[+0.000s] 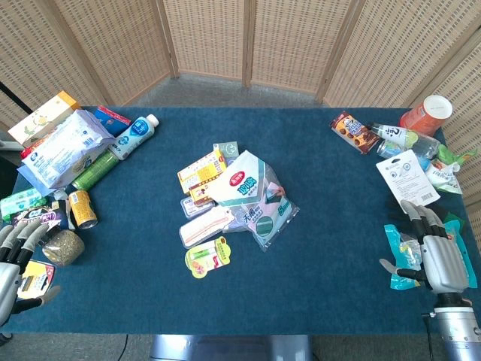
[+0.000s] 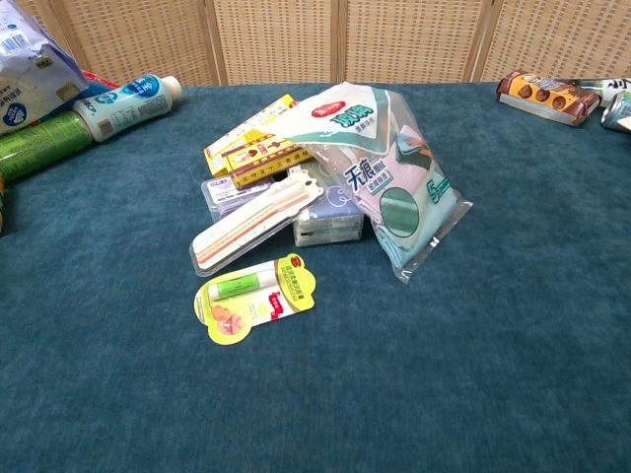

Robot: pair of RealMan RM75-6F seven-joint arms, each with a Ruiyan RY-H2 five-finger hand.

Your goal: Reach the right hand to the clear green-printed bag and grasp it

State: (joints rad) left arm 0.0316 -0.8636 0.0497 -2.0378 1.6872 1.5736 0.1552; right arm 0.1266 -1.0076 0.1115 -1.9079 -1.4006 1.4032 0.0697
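The clear green-printed bag (image 1: 254,197) lies in the middle of the blue table, on top of a heap of small packages; in the chest view the bag (image 2: 389,172) leans over the heap toward the right. My right hand (image 1: 434,252) is at the table's right edge, far from the bag, fingers apart and holding nothing. It rests over a teal packet (image 1: 397,252). My left hand (image 1: 16,259) is at the left edge, fingers spread, empty. Neither hand shows in the chest view.
Under the bag lie yellow boxes (image 1: 201,171) and a flat pink-striped pack (image 1: 204,226); a yellow lip-balm card (image 1: 207,257) lies in front of the heap. Bottles, cans and bags crowd the left side (image 1: 68,147). Snacks, a white card (image 1: 407,174) and an orange cup (image 1: 427,114) sit at the right rear.
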